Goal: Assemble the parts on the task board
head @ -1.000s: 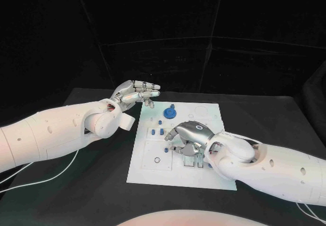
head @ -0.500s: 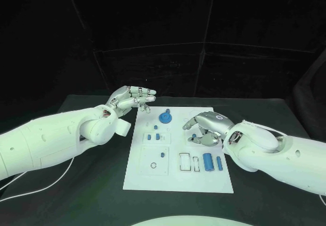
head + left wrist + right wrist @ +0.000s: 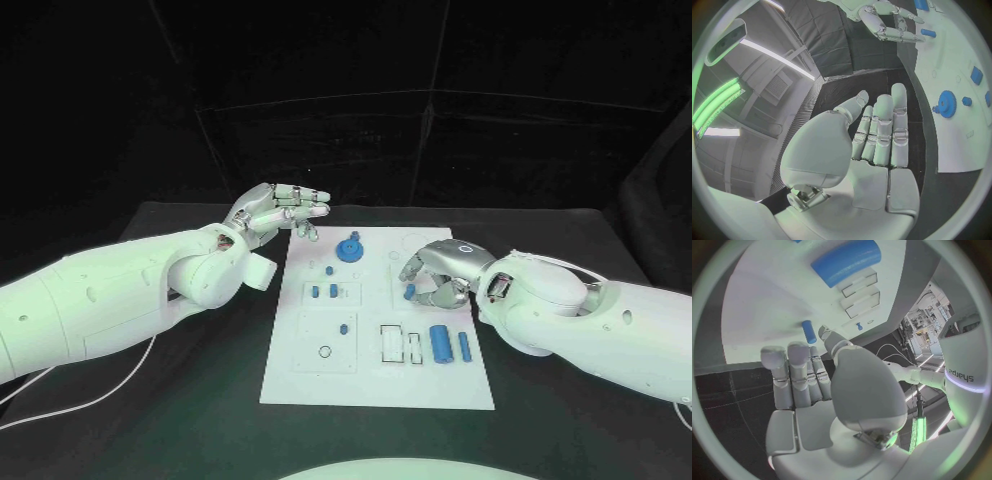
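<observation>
The white task board (image 3: pixel 306 375) lies in the middle of the table. On its far part sits a blue gear (image 3: pixel 351 245), seen again as the gear (image 3: pixel 946 103). My right hand (image 3: pixel 437 270) hovers over the board's right side, fingers curled down, part open near a small blue peg (image 3: pixel 410 292) on the board. In the right wrist view the peg (image 3: pixel 809 331) shows at the tips of my right hand (image 3: pixel 817 390). Two blue cylinders (image 3: pixel 440 338) lie nearer me. My left hand (image 3: pixel 281 208) hangs over the board's far left corner, holding nothing.
Several small blue parts (image 3: pixel 333 291) stand on the board's left half, with an oval hole (image 3: pixel 325 351) and rectangular slots (image 3: pixel 392 342) nearer me. White cables (image 3: pixel 87 385) trail over the black table at the left.
My right hand has left the slots and moved to the board's right side, uncovering the two blue cylinders. The camera has shifted. My left hand has kept its place.
</observation>
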`<act>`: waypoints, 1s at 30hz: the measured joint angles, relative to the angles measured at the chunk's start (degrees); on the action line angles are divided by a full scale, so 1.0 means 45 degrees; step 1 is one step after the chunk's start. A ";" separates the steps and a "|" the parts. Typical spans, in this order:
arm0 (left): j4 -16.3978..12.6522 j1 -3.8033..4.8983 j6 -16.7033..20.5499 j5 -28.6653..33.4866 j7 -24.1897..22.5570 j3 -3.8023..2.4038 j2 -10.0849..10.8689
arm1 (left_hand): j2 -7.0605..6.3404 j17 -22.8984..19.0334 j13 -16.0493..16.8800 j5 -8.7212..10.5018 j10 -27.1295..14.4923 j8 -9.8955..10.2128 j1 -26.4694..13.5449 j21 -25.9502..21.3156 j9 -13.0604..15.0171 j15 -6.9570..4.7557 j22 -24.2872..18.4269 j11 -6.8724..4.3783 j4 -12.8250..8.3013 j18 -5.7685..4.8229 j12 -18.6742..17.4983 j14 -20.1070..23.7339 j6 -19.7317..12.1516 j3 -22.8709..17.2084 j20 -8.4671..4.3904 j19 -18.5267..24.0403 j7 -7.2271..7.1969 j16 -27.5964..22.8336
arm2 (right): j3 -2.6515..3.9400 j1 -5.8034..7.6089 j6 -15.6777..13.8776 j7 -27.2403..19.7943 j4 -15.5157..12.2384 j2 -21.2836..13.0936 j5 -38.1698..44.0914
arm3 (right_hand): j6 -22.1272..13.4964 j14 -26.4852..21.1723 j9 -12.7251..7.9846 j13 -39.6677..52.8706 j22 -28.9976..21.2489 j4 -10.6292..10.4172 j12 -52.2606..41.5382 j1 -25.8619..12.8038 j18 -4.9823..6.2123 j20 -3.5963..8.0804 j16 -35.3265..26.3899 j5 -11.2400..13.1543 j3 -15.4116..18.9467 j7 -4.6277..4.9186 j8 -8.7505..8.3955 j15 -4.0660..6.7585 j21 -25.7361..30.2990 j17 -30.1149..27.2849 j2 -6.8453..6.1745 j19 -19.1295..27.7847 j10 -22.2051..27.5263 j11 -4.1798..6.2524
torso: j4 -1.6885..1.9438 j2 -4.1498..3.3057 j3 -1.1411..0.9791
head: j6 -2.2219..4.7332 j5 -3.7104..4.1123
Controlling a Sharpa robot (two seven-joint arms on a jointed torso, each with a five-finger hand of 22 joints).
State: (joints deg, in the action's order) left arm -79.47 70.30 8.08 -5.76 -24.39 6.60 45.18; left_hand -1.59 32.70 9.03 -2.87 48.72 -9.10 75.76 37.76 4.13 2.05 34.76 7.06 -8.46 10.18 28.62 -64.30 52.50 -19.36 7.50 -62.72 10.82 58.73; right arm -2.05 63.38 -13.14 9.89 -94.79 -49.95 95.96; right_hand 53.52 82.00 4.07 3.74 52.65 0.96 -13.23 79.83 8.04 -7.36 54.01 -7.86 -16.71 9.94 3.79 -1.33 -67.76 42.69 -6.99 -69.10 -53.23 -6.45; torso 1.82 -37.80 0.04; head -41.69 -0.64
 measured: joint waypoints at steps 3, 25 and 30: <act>0.0016 0.0000 -0.0002 0.0000 0.0001 0.0001 0.0000 | 0.0000 0.0001 0.0000 0.0000 0.0000 0.0000 0.0000 0.0000 0.0000 0.0000 0.0001 0.0000 0.0000 0.0000 0.0000 0.0000 0.0000 0.0000 0.0000 0.0000 0.0000 0.0000 | -0.0001 0.0000 0.0273 0.0029 0.0050 0.0073 0.0045 | 0.0064 0.0000 0.0001 0.0000 0.0006 0.0000 -0.0080 0.0085 -0.0001 0.0000 0.0000 0.0000 0.0000 -0.0064 0.0042 0.0000 0.0000 -0.0018 0.0085 -0.0001 -0.0184 0.0045 | 0.0000 0.0000 -0.0002 | -0.0017 -0.0007; 0.0067 0.0000 -0.0018 0.0000 0.0011 0.0002 0.0002 | 0.0000 -0.0011 -0.0002 0.0000 0.0000 0.0000 0.0000 0.0000 0.0000 0.0000 0.0003 0.0000 0.0001 0.0000 0.0095 0.0000 -0.0045 -0.0001 0.0000 0.0000 -0.0045 0.0000 | 0.0005 0.0013 0.0768 0.0266 0.0241 0.0349 0.0494 | 0.1564 0.0351 0.0105 -0.0038 0.1454 0.0087 0.0063 0.0537 -0.0214 0.0282 0.0989 0.1010 -0.2239 -0.0217 0.0408 0.0351 -0.0954 0.0995 0.0771 -0.0834 -0.2219 0.0249 | -0.0013 0.0000 -0.0018 | -0.0060 -0.0054; 0.0072 0.0000 -0.0022 0.0001 0.0014 0.0003 0.0003 | 0.0000 -0.0011 -0.0002 0.0000 0.0000 0.0000 0.0000 0.0000 0.0000 0.0000 0.0003 0.0000 0.0001 0.0000 0.0095 0.0000 -0.0045 -0.0001 0.0000 0.0000 -0.0045 0.0000 | 0.0001 0.0007 0.0527 0.0328 0.0158 0.0324 0.0648 | 0.1853 0.0392 0.0160 0.0053 0.1935 0.0213 0.0139 0.0542 -0.0211 0.0384 0.1395 0.1039 -0.2542 -0.0332 0.0556 0.0392 -0.1258 0.1445 0.0772 -0.1123 -0.2533 0.0252 | -0.0013 -0.0001 -0.0017 | -0.0073 -0.0040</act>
State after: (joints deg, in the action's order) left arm -79.15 70.30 7.98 -5.76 -24.32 6.62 45.19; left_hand -1.59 32.65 9.02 -2.87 48.73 -9.10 75.76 37.76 4.13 2.05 34.78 7.06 -8.46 10.18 29.05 -64.30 52.30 -19.37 7.50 -62.72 10.62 58.73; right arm -2.05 63.42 -10.77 11.37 -94.08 -48.50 98.88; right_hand 61.86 83.76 4.79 3.98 61.36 1.92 -12.60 82.27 7.09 -5.63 60.28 -3.18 -28.15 8.44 6.29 0.44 -73.42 49.19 -3.51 -74.16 -64.63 -5.31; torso 1.76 -37.80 -0.04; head -42.02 -0.82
